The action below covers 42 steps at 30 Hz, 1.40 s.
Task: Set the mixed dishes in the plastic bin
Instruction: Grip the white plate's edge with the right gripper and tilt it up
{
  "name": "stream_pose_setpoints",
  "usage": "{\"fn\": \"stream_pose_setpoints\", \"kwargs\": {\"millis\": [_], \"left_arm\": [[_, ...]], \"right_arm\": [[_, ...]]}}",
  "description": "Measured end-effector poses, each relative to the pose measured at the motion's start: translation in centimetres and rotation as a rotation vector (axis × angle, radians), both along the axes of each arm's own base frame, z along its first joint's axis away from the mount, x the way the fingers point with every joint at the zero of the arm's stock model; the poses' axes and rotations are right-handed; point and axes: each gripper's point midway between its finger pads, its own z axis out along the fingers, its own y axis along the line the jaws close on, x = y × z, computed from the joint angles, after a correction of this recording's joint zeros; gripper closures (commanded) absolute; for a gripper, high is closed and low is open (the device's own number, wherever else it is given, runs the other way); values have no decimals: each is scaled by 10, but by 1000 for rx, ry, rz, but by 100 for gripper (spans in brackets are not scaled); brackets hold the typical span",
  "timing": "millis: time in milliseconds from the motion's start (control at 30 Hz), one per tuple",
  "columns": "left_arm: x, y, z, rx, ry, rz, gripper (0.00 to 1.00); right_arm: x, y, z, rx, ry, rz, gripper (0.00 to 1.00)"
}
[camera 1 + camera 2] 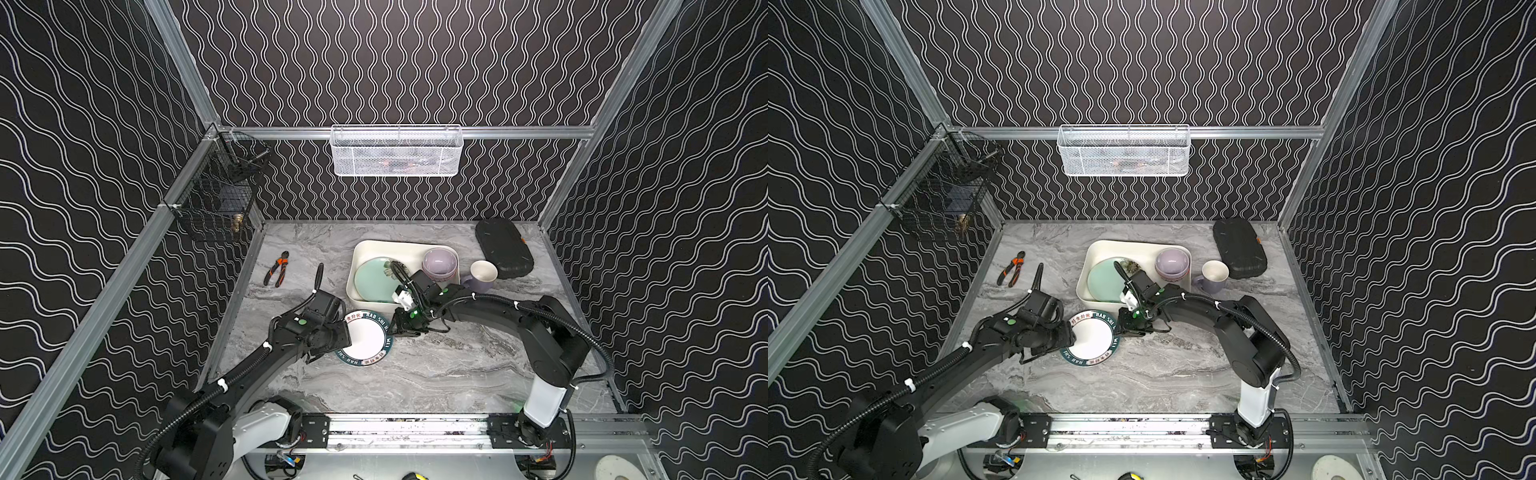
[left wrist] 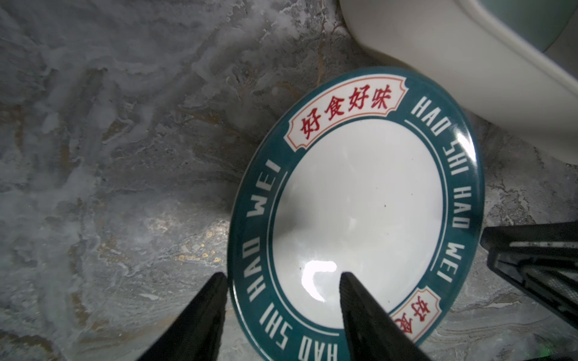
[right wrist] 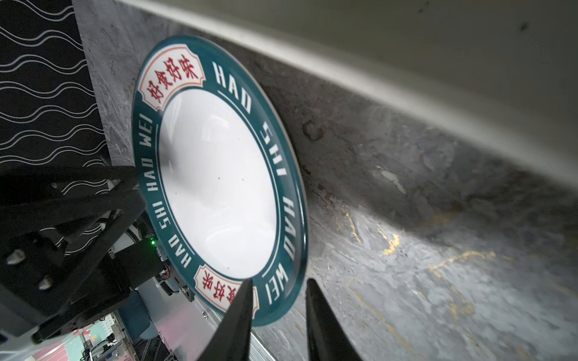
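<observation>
**Lettered plate on the table, a gripper at each side of its rim**

The lettered plate lies on the table, just in front of the bin and outside it. Both top views show it between the two arms.

The left gripper is at the left side of this plate. Its jaws stand apart, and the green rim passes between them. In the left wrist view one finger is outside the rim, over the table, and the other finger is over the white centre. The gap between them is much wider than the rim.

The right gripper is at the right side of the plate, near the bin wall. In the right wrist view one finger is over the red label on the rim and the other is just outside the edge. The gap here is narrow. I cannot tell if the fingers press on the rim or only stand around it.

Inside the bin a mint plate lies in the left part and a lavender bowl stands in the far right corner. The mug stands upright on the table, between the bin and the black case. Pliers lie far to the left, well apart from the dishes.
</observation>
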Motion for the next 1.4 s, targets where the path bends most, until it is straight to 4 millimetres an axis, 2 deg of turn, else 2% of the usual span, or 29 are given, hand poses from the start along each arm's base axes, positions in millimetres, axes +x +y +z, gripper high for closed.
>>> {"fn": "stream_pose_setpoints", "kwargs": {"millis": [67,300,467,600,733,900,1200,1400], "left_arm": [[0,0,-1,4,4,0,40],[1,-1,-4,7,14,-5,53],[3,-4,-6,12,22,-13,53],[4,-5,-7,21,27,-21,55],[5,-8,-9,23,31,-30,58],[5,-14,-13,12,46,-47,58],[15,-19,-6,3,21,-55,55],[29,-22,9,11,-25,-70,48]], "right_arm": [[-1,-1,-1,-6,2,-1,69],[-1,0,-14,-20,27,6,71],[3,7,-16,-6,21,12,73],[5,7,-14,-8,20,9,78],[6,5,-13,-10,29,0,88],[8,15,6,78,22,23,96],[14,-6,7,56,33,-25,100],[13,-14,11,46,38,-31,100]]}}
